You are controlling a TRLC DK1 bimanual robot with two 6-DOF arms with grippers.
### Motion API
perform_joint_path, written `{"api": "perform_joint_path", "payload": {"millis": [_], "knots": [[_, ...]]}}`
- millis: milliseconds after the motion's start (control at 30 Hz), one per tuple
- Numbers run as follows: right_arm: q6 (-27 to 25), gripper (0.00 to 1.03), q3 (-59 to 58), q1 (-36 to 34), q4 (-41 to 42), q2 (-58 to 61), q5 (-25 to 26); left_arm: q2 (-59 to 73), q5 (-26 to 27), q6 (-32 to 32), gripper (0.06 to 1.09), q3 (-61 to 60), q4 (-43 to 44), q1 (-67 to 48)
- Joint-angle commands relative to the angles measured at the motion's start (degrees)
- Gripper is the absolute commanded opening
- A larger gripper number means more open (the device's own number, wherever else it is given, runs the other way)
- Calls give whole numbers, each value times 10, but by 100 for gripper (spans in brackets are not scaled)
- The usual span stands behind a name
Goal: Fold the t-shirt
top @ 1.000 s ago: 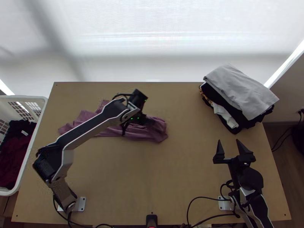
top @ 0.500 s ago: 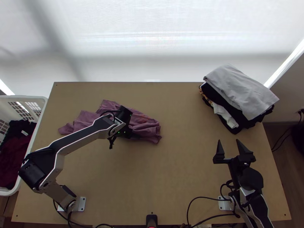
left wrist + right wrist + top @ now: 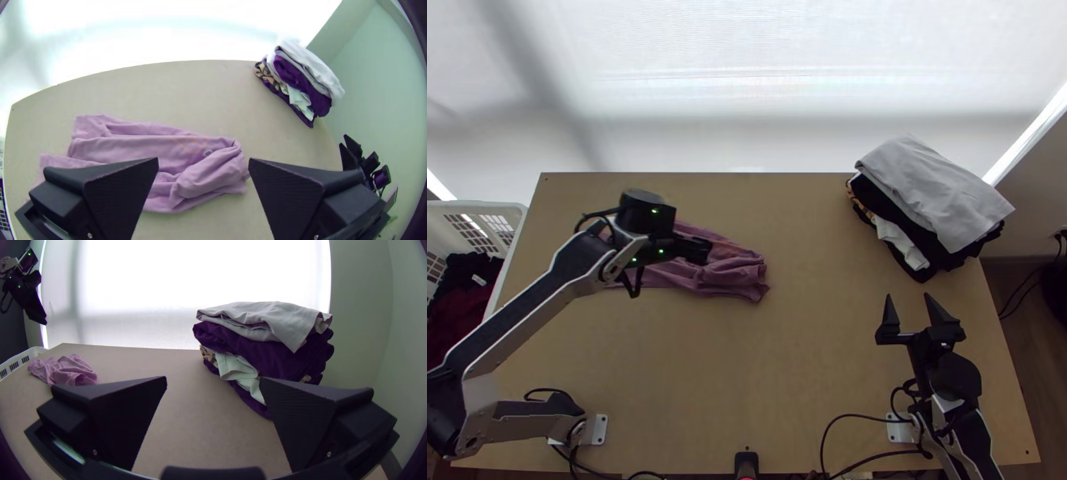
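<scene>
One t-shirt, seemingly bunched, partly hidden by left arm.

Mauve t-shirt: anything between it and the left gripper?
Nothing visible. The left gripper hangs open above the t-shirt, with a clear gap between them. The clothes stack sits by the table's far right corner, outside that path.

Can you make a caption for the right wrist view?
The right gripper, jaws open, faces a pile of clothes; a bunched pink t-shirt lies farther off.
</scene>
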Motion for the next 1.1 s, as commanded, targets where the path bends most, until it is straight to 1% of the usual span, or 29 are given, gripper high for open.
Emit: {"api": "perform_joint_path", "payload": {"millis": [0, 67, 233, 400, 567, 667, 800, 1067], "knots": [[11, 98, -6, -2, -1, -1, 3, -29, -2, 32, 105, 8, -25, 43], [11, 98, -6, -2, -1, -1, 2, -43, -18, 52, 105, 7, -36, 74], [11, 98, -6, -2, -1, -1, 2, -81, -19, 103, 105, 8, -70, 166], [11, 98, -6, -2, -1, -1, 2, -104, -19, 153, 105, 3, -108, 284], [11, 98, -6, -2, -1, 0, 2, -129, -13, 174, 105, -10, -188, 369], [11, 98, -6, -2, -1, -1, 2, -140, -11, 174, 105, -20, -234, 395], [11, 98, -6, -2, -1, 0, 2, -146, -3, 148, 105, -17, -286, 401], [11, 98, -6, 0, -1, -1, 2, -162, -1, 105, 105, -20, -326, 397]]}}
